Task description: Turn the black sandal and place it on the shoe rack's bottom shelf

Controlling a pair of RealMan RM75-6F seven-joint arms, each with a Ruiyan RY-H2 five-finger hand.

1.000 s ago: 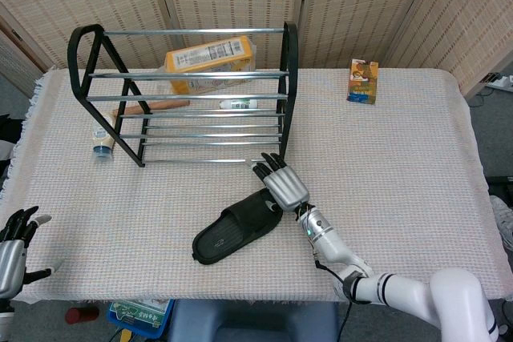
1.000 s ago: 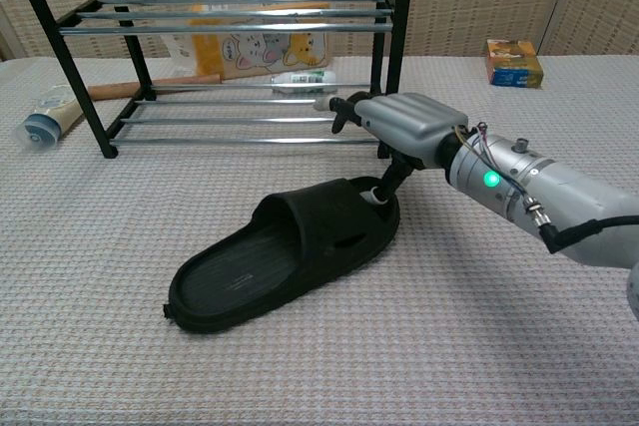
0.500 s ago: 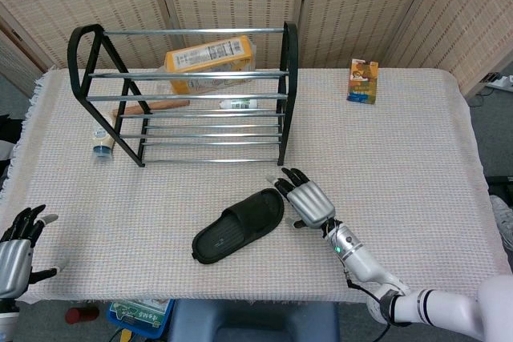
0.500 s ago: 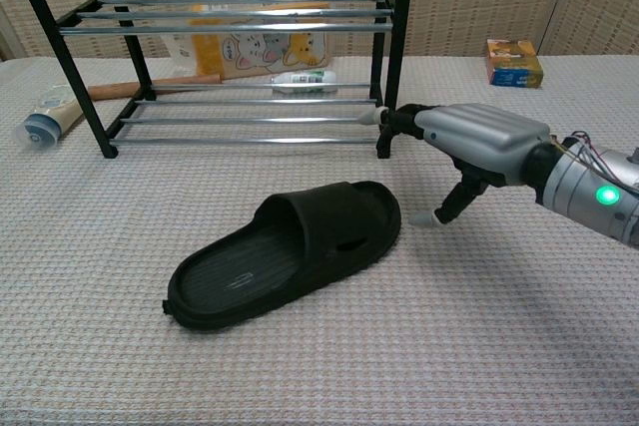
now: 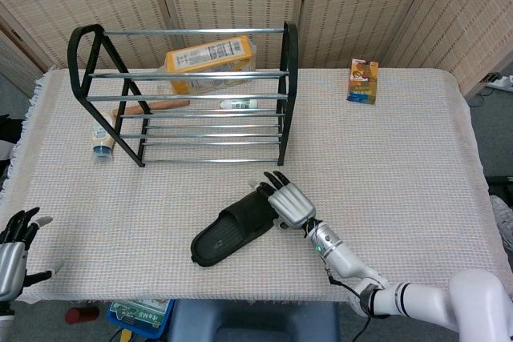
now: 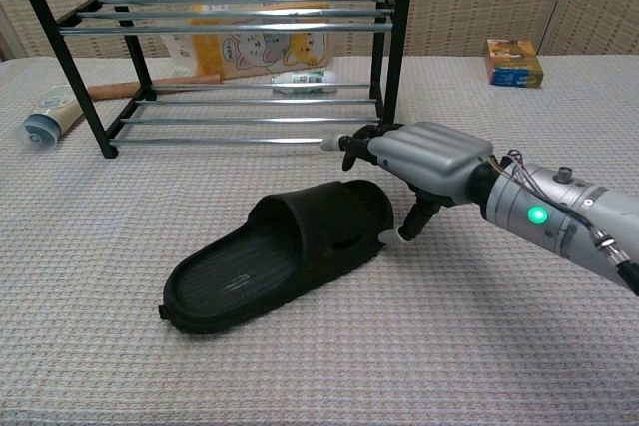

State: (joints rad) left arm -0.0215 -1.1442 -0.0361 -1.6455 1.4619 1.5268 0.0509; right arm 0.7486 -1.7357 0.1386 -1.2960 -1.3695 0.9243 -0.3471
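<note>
Back at the sandal's (image 6: 283, 258) toe after pulling clear, the right hand (image 6: 424, 160) has fingers spread, thumb tip touching it, gripping nothing. Rack (image 5: 186, 95) stands upper left; sandal lies on the table (image 5: 417, 166) at centre. Left hand (image 5: 14, 255) rests released, lower left.

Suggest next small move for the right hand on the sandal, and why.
Probably close the right hand on the toe end of the black sandal. The hand sits at that end with its thumb tip at the sandal's edge and the other fingers spread above, holding nothing. The sandal lies flat on the table, pointing diagonally, in front of the shoe rack, so it needs a grip before turning.
</note>
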